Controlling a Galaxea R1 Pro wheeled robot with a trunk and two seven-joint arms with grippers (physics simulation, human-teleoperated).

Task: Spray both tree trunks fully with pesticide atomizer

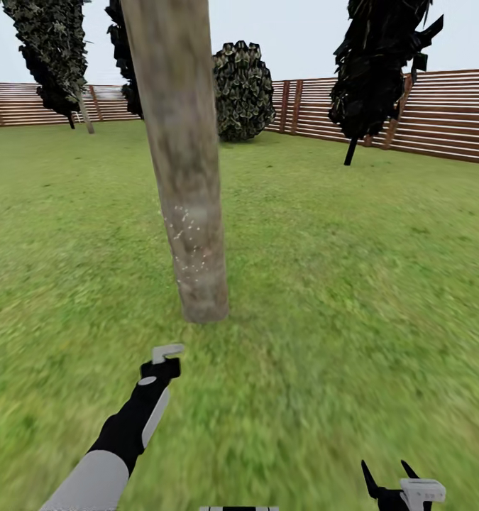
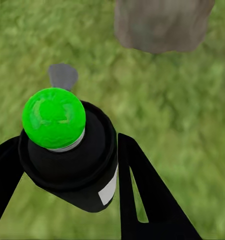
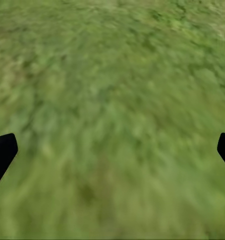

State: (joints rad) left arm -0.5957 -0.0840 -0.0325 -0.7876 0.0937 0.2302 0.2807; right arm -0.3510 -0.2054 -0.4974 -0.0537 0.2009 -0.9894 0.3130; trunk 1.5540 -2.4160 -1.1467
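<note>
- While you look out from the head camera, the tree trunk point(image 1: 186, 177) rises straight ahead of you, leaning a little, its base set in the grass of the floor point(image 1: 353, 284).
- A scatter of small white specks dots the lower part of that trunk.
- Your left gripper point(image 2: 67, 165) is clamped on the pesticide atomizer point(image 2: 67, 150): in the left wrist view the dark bottle with its bright green cap sits between the two black fingers point(image 2: 142, 195), both pressed to its sides.
- From the head camera the left gripper point(image 1: 164, 358) sits low, just short of the trunk's base and pointing toward it; the trunk's foot point(image 2: 162, 22) also shows beyond the bottle in the wrist view.
- Your right gripper point(image 1: 392, 479) hangs at the lower right, well apart from the trunk, its fingertips point(image 3: 2, 152) spread wide over bare grass.
- Farther off stand a second tree point(image 1: 377, 71), a round bush point(image 1: 243, 89) and the slatted fence point(image 1: 445, 113).
</note>
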